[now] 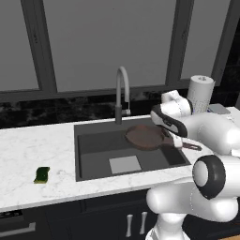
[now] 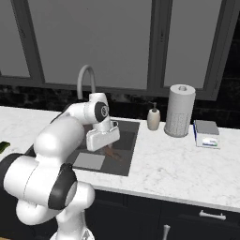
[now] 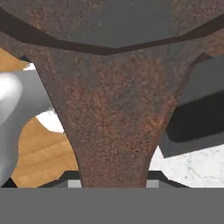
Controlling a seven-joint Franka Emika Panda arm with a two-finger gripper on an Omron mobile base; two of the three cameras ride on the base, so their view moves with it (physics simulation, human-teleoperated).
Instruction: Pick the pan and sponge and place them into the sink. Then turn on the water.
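The gripper (image 1: pixel 176 139) clamps the handle of the pan (image 1: pixel 145 136), holding it above the sink (image 1: pixel 89 161) at about 2 o'clock from the basin's centre. The sponge (image 1: pixel 41 175) lies on the counter (image 1: pixel 28 145), at 9 o'clock from the sink.

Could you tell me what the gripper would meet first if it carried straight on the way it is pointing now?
The gripper already has the pan by its handle, so the pan comes first. Beyond it, the line seems to lead down to the counter's front edge, just in front of the sink, though the depth there is hard to judge.
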